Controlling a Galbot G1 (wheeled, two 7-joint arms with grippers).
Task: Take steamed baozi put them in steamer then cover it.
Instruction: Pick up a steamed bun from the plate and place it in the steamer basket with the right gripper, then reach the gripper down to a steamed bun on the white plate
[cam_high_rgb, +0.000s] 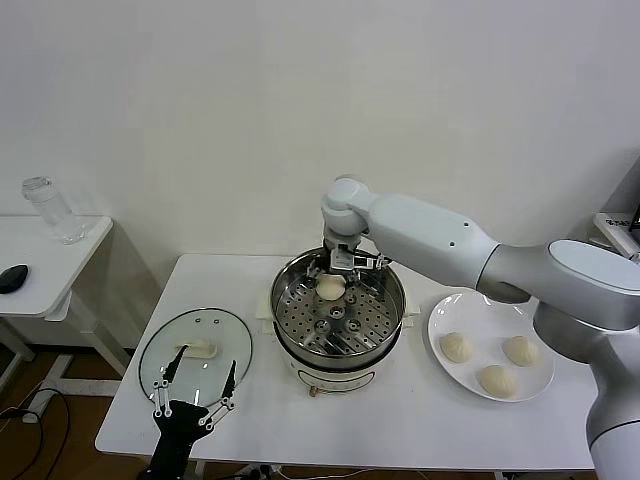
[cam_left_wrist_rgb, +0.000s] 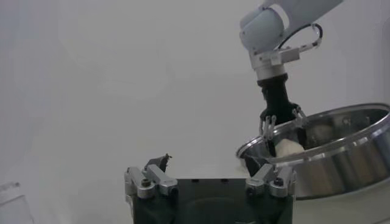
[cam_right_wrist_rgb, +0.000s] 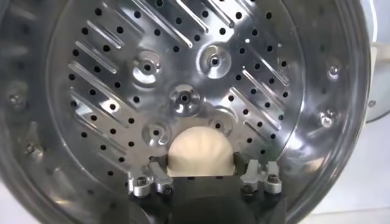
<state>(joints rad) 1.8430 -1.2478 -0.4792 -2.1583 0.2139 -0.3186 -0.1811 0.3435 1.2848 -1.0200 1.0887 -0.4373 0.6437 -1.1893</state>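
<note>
- One baozi (cam_high_rgb: 331, 287) lies on the steamer's (cam_high_rgb: 385, 325) perforated tray, at its far side; the right gripper (cam_high_rgb: 345, 266) stands over it, fingers spread wide, bun let go.
- Three baozi (cam_high_rgb: 456, 347) wait on the white plate (cam_high_rgb: 437, 323) at right.
- The glass lid (cam_high_rgb: 196, 352) lies left, uncovered step undone.
- The left gripper (cam_high_rgb: 193, 403) hangs open near the lid.

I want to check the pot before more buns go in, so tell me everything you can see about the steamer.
The steamer is a round, shiny stainless-steel pot on a white base, standing upright on the white table between the glass lid and the plate. Its lid is off. Inside lies a perforated metal tray with round holes, slanted slots and a few raised studs. One cream-white baozi rests on the tray near the far rim. The right claw reaches down into the pot around that bun, fingers spread on either side.
</note>
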